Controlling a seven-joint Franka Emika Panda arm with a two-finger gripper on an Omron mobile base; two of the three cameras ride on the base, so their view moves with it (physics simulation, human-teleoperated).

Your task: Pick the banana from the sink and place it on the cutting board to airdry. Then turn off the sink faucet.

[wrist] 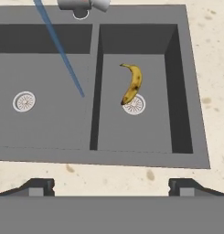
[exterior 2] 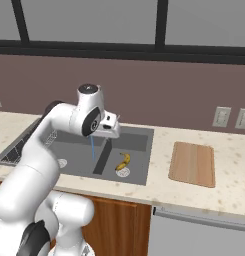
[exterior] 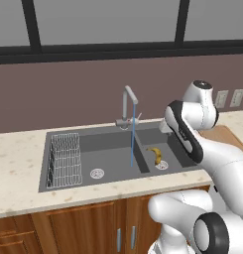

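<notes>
The banana (wrist: 133, 83) lies in the right basin of the dark grey sink (wrist: 177, 82), its lower end over the round drain. My gripper (wrist: 111, 186) hangs open above the sink's near rim, well above the banana (exterior 2: 124, 161), with nothing between the fingers. From the right base the gripper (exterior 2: 110, 132) sits over the divider between the basins. The sink faucet (exterior: 127, 104) stands behind the sink (exterior: 108, 134) and a thin blue water stream (exterior: 132, 134) falls into the left basin. The cutting board (exterior 2: 192, 163) lies flat on the counter right of the sink (exterior 2: 139, 131).
A wire rack (exterior: 65, 159) fills the left end of the left basin. Two wall outlets (exterior 2: 222, 116) sit above the counter behind the cutting board. Speckled counter (exterior 2: 229, 150) surrounds the sink. Wooden cabinet doors (exterior: 93, 228) run below it.
</notes>
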